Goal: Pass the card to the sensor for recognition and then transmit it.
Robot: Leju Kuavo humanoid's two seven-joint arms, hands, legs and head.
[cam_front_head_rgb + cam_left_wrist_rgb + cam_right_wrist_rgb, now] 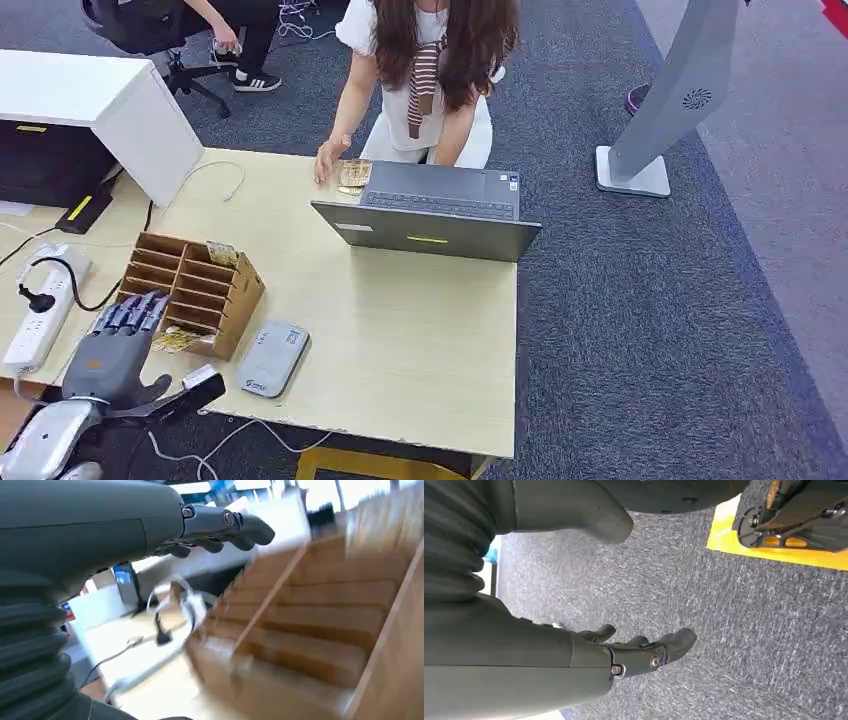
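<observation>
A brown cardboard organizer (195, 290) with several slots stands on the left of the pale wooden table (400, 330). One yellowish card (222, 253) sticks out of its upper edge, and another card (178, 340) lies in a lower slot. My left hand (112, 348) hovers just in front of that lower slot, fingers straight and apart, holding nothing. The blurred left wrist view has its fingers (225, 525) beside the organizer's shelves (325, 620). A flat grey sensor pad (272, 357) lies right of the organizer. My right hand (639, 652) hangs empty over carpet, fingers loosely extended.
An open grey laptop (430, 215) sits at the table's far side, with a person (430, 70) behind it whose hand rests by more cards (353, 175). A white power strip (40, 310) and cables lie left. A white cabinet (100, 100) and grey stand (665, 110) flank the table.
</observation>
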